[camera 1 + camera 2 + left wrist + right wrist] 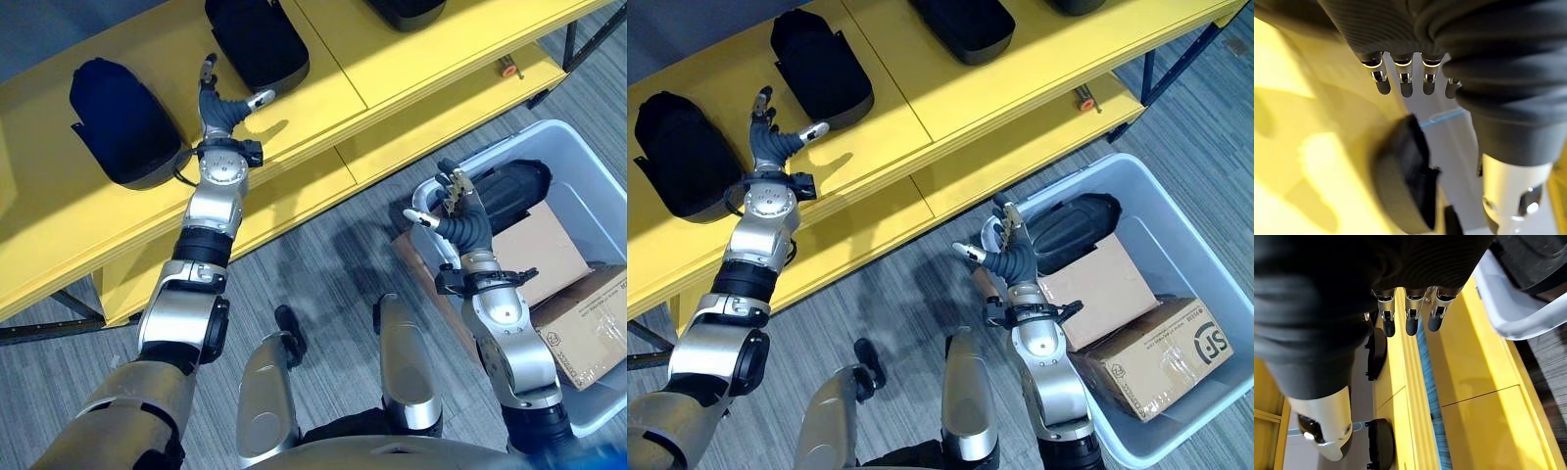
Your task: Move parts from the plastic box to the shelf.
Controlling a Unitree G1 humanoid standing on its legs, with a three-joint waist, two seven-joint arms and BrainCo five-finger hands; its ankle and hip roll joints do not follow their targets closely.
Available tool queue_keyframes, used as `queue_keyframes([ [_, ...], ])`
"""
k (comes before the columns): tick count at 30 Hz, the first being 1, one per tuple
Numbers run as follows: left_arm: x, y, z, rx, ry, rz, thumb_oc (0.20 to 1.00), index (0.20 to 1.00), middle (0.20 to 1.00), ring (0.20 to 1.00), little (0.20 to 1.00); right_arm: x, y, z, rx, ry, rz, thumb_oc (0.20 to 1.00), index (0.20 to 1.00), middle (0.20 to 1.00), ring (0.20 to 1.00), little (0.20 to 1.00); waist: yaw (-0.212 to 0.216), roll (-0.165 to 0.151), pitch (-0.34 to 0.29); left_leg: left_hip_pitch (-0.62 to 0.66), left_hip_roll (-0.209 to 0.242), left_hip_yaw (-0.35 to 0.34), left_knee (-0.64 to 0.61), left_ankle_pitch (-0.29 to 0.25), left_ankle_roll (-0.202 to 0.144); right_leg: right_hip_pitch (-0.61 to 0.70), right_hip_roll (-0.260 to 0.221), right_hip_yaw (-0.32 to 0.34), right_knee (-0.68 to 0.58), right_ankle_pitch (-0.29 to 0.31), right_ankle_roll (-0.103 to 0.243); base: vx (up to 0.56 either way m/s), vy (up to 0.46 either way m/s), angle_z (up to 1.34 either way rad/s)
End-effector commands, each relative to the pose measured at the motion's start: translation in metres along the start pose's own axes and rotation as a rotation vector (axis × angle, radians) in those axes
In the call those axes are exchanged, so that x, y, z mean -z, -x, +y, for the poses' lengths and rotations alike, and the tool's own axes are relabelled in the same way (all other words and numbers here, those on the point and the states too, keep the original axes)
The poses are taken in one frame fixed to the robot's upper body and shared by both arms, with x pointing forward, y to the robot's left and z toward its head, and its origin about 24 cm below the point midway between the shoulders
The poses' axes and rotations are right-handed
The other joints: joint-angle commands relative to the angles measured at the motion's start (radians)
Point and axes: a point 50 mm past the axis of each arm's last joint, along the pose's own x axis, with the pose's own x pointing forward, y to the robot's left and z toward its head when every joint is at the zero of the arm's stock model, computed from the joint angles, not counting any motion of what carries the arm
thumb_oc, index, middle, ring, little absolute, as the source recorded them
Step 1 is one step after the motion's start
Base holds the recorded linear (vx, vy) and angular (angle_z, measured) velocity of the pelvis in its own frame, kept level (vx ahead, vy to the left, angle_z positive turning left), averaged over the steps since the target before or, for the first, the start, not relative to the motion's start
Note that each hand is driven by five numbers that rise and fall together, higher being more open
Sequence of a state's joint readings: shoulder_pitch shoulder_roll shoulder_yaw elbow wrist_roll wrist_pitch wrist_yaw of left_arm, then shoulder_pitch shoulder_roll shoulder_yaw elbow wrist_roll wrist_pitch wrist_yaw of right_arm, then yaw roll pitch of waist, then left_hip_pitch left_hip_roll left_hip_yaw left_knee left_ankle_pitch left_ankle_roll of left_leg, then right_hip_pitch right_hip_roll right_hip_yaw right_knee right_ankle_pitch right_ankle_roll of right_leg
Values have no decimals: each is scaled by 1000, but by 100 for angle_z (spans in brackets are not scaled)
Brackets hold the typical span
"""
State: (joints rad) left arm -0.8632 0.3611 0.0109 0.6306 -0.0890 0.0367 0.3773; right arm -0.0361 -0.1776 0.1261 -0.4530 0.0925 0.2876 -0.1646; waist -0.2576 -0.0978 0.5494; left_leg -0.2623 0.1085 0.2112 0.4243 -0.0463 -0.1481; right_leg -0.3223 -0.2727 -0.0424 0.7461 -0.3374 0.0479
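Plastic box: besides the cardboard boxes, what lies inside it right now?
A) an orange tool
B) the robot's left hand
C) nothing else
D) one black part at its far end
D: one black part lies at the far end of the plastic box, beyond the cardboard boxes, near the open right hand.

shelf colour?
Yellow. The shelf shows best in the right eye view, with black parts lying on it.
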Motion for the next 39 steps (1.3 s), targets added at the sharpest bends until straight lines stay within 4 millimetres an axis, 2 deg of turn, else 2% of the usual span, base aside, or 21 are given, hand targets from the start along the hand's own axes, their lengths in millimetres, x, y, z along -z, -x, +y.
queue_keyframes([
  [1, -13, -9, 34, -108, 13, -68, 1000, 1000, 1000, 1000, 1000, -33, -4, 5, -4, -52, -174, 1000, 1000, 1000, 1000, 1000, -11, -65, -29, 107, 90, -87, -11, 161, -97, 5, -93, 44, -69, 404, 16, -7, 4, 4],
  [9, 23, -1, 37, -104, -21, 55, 1000, 1000, 1000, 1000, 1000, -31, -1, 2, 3, -47, -165, 1000, 1000, 1000, 1000, 1000, -15, -77, -29, 106, 93, -84, -14, 163, -103, 2, -100, 45, -75, 406, 18, -2, 2, 1],
  [13, 32, 2, 37, -98, -34, 90, 1000, 1000, 1000, 1000, 1000, -31, 1, 0, 6, -49, -161, 1000, 1000, 1000, 1000, 1000, -19, -83, -29, 100, 91, -85, -9, 162, -103, -4, -100, 47, -72, 408, 18, 0, 0, 0],
  [21, 41, 6, 39, -99, -38, 121, 1000, 1000, 1000, 1000, 1000, -31, 4, -1, 3, -52, -164, 1000, 1000, 1000, 1000, 1000, -20, -86, -29, 94, 94, -88, 1, 159, -103, -13, -99, 51, -60, 405, 19, 1, -1, -1],
  [39, 50, 5, 58, -163, -45, 158, 1000, 1000, 1000, 1000, 1000, -29, 6, -4, 8, -41, -151, 1000, 1000, 1000, 1000, 1000, -12, -83, -29, 91, 97, -91, 6, 159, -100, -19, -96, 54, -49, 404, 22, 0, 0, 0],
])
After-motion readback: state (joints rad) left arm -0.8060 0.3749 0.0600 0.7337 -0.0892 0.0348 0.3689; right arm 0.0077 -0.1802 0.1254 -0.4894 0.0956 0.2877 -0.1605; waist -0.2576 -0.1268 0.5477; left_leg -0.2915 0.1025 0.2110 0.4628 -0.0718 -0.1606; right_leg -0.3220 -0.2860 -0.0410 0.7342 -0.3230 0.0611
